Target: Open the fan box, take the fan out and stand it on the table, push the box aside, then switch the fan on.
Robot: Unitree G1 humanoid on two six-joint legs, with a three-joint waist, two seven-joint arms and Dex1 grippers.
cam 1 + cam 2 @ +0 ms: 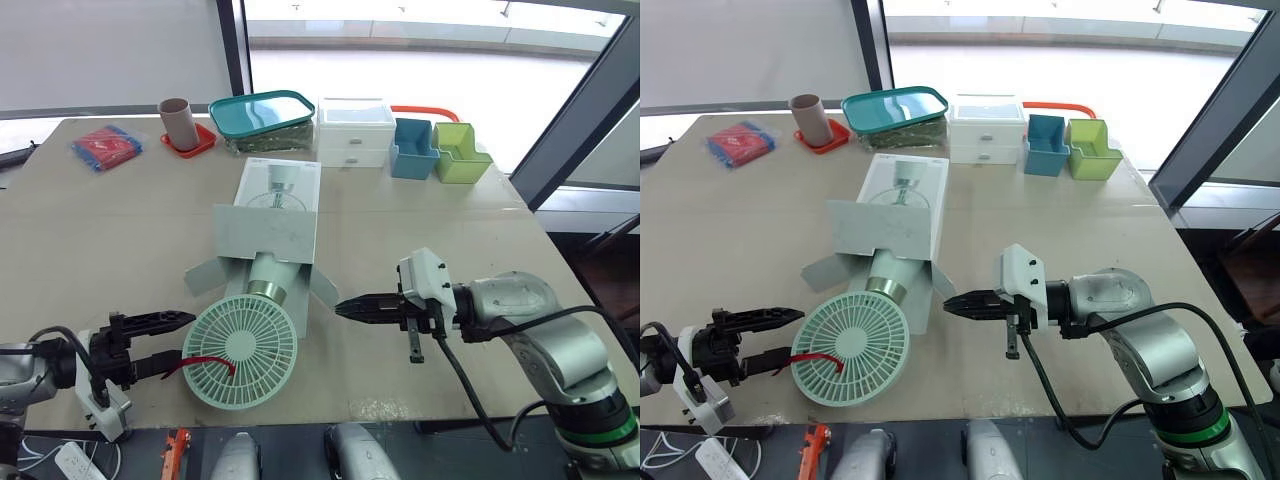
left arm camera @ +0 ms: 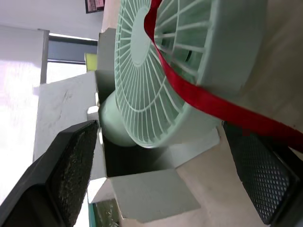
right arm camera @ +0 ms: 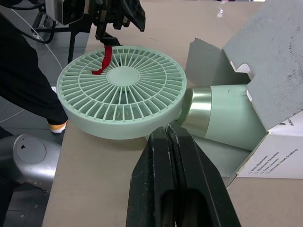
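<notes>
At the near left edge of the table [image 1: 120,230], the left gripper [image 1: 183,338] lies level with its two black fingers [image 1: 155,321] spread apart, tips pointing right at the rim of the fan [image 1: 240,350]. Nothing is clamped between them. A red ribbon [image 1: 205,360] runs from the fan's grille out to the tip of the nearer finger and meets it there; in the left wrist view the ribbon crosses in front of that finger's pad.

To the right of the fan, the right gripper [image 1: 345,307] points left with its fingers pressed together on nothing, the tip just off the box's near right flap and apart from the fan.

The mint-green fan is partly out of the fan box [image 1: 270,225]. Its round head rests on the table at the near edge, grille tilted up, while its pale green neck is inside the box mouth. The white box lies flat along the middle of the table, its near end open and its flaps spread to left and right.

Along the far edge, from left to right, are a red packet [image 1: 105,146], a brown cup [image 1: 179,122] on a red coaster, a teal-lidded container [image 1: 262,112], a white drawer unit [image 1: 355,132], a blue bin [image 1: 413,148] and a green bin [image 1: 460,153].
</notes>
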